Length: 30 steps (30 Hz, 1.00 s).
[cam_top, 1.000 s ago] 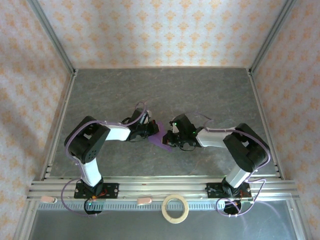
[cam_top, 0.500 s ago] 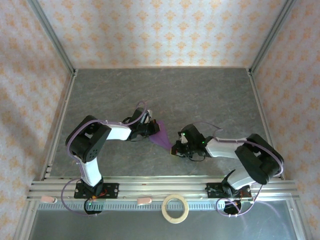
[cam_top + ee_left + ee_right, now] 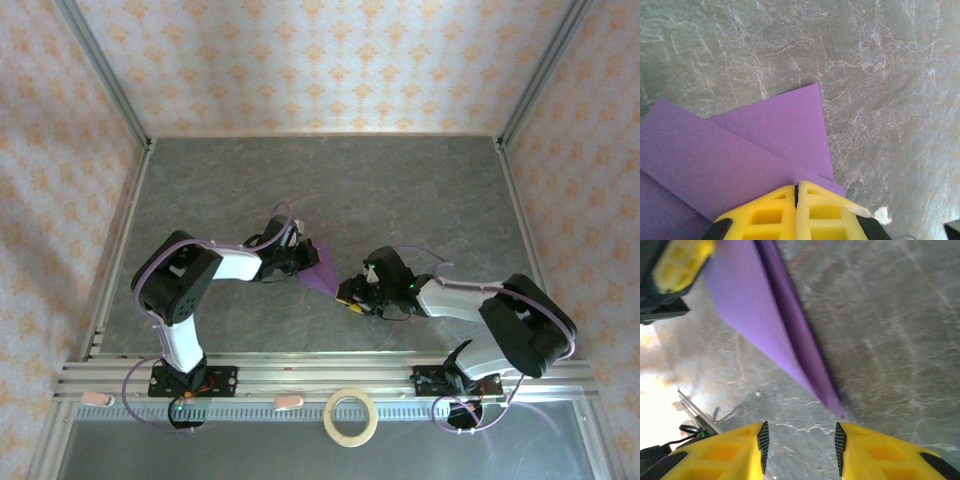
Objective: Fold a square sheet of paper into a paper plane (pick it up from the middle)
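Mostly open table (image 3: 400,190) around paper plane (image 3: 322,271)

Robot test cell in a lab, as we class it. Landmark: slotted aluminium rail (image 3: 320,375). Bolted onto the rail we list a left arm (image 3: 180,290) and a right arm (image 3: 505,325), white and black, with loose purple cabling. Beyond the rail: grey stone-look table (image 3: 330,185), fenced by aluminium posts (image 3: 100,70) holding wallpaper-print panels (image 3: 320,60). Nearer than the rail: metal shelf (image 3: 150,450) bearing a tan tape ring (image 3: 351,417)
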Motion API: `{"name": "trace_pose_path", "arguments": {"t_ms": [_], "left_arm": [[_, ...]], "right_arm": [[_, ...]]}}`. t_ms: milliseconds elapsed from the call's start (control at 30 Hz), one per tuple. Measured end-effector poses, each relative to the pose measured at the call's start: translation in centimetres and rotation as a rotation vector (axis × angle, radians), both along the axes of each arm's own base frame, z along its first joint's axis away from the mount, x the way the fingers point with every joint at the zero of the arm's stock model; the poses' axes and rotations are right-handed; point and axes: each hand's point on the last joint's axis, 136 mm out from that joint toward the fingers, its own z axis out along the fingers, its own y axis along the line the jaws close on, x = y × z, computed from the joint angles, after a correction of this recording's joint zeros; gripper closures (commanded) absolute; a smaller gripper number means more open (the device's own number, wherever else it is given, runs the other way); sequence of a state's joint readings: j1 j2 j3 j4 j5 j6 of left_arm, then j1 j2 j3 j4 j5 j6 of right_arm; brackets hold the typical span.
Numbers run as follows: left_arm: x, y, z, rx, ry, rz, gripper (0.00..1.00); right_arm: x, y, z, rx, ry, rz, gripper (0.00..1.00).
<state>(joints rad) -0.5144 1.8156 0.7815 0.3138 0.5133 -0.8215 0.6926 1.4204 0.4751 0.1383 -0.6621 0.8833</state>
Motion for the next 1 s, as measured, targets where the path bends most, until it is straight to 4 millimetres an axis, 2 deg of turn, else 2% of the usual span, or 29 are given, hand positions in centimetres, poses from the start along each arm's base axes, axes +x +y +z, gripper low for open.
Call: {"name": "trace_pose_path", "arguments": {"t_ms": [400, 700, 1000], "left_arm": [[-0.5, -0.4, 0.1, -0.024, 0.023, -0.021, 1.00], [-1.0, -0.7, 0.0, -0.039, 0.041, -0.041, 1.00], [-1.0, -0.7, 0.0, -0.044, 0.047, -0.035, 1.00]], "right_arm": [[0.3, 0.1, -0.3, 0.003, 0.022, -0.029, 0.58], [2.1, 1.2, 1.5, 0.075, -0.054, -0.064, 0.59], [2.5, 1.9, 2.4, 0.118, -0.087, -0.049, 0.66]]}}
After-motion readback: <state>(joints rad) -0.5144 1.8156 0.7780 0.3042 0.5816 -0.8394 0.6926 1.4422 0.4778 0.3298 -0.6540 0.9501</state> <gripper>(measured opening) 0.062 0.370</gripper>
